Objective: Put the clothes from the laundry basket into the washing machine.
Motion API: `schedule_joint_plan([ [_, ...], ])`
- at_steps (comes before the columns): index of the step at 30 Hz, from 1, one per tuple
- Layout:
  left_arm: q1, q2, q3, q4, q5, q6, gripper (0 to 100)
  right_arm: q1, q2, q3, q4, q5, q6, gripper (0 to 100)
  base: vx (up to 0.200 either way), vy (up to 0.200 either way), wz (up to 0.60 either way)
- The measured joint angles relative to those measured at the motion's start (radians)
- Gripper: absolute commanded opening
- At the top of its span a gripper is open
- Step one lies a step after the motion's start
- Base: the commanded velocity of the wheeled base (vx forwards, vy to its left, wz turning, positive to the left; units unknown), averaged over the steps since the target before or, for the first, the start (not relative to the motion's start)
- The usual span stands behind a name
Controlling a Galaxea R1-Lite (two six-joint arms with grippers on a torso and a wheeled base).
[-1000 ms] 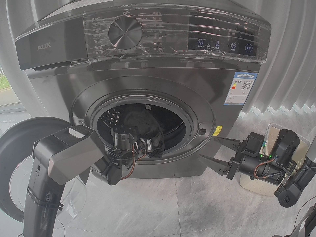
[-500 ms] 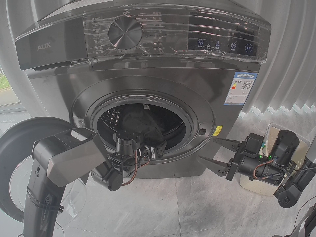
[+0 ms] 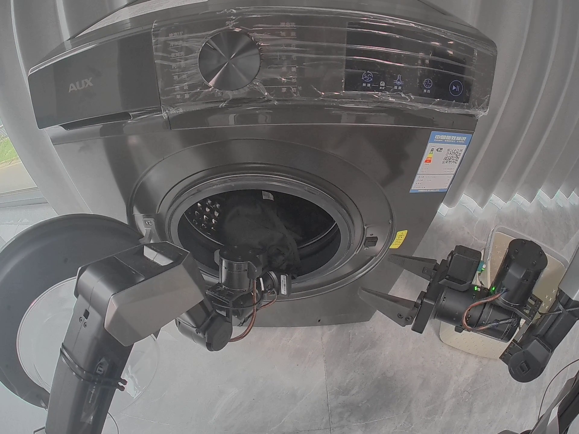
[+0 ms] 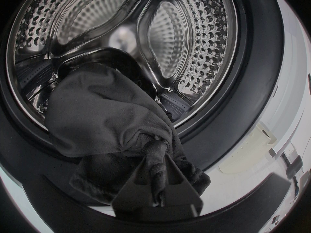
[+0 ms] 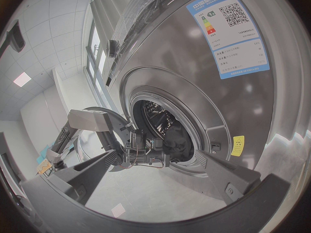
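— Left arm's drawn back a touch since a second ago. The wrist sat further into the opening then; now it's lower and nearer the lip, and the elbow has swung in toward the machine.

— Has it let go?

— No. That left gripper (image 4: 160,161) is pinched tight on a twisted fold of the dark garment (image 4: 103,114).

— And where's the garment itself?

— Mostly inside, heaped at the front of the drum (image 4: 194,42). But the bunched end it holds lies over the rubber door seal (image 4: 256,91), right at the mouth of the washing machine (image 3: 271,134).

— So not quite in.

— That's my worry. If the arm backs away with the fingers clamped, I'd guess it drags the whole thing out over the seal. And if it lets go where it is, that end could slide off onto the floor, or get trapped when the door (image 3: 42,254) is swung shut.

— Other arm?

— Right gripper (image 3: 379,275) hangs off to the machine's right, fingers wide apart with nothing in them. It's just in front of the white laundry basket (image 3: 493,239) on the floor. Can't tell from here what's in the basket.
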Motion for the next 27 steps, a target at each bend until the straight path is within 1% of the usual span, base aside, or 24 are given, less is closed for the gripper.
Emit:
schedule_joint_plan([
  [3,0.002,0.007,-0.021,-0.009,0.004,0.001,0,0.001,0.000,0.000,0.000,0.000,0.000,100,0.000,0.000,0.00],
  [6,0.006,0.010,-0.064,-0.022,0.018,0.001,0,0.002,0.000,-0.001,0.000,0.000,0.000,100,0.000,0.000,0.00],
  [11,0.022,0.015,-0.197,-0.041,0.075,0.001,0,0.005,0.000,-0.001,0.000,0.000,0.000,100,0.000,0.000,0.00],
  [15,0.040,0.025,-0.307,-0.045,0.105,0.001,0,0.008,0.000,-0.002,0.000,0.000,0.000,100,0.000,0.000,0.00],
  [23,0.062,0.076,-0.468,-0.035,0.119,0.001,0,0.013,0.000,-0.003,0.000,0.000,0.000,100,0.000,0.000,0.00],
  [27,0.065,0.100,-0.500,-0.031,0.120,0.003,0,0.013,-0.002,-0.002,0.000,0.000,0.000,100,0.000,0.000,0.00],
])
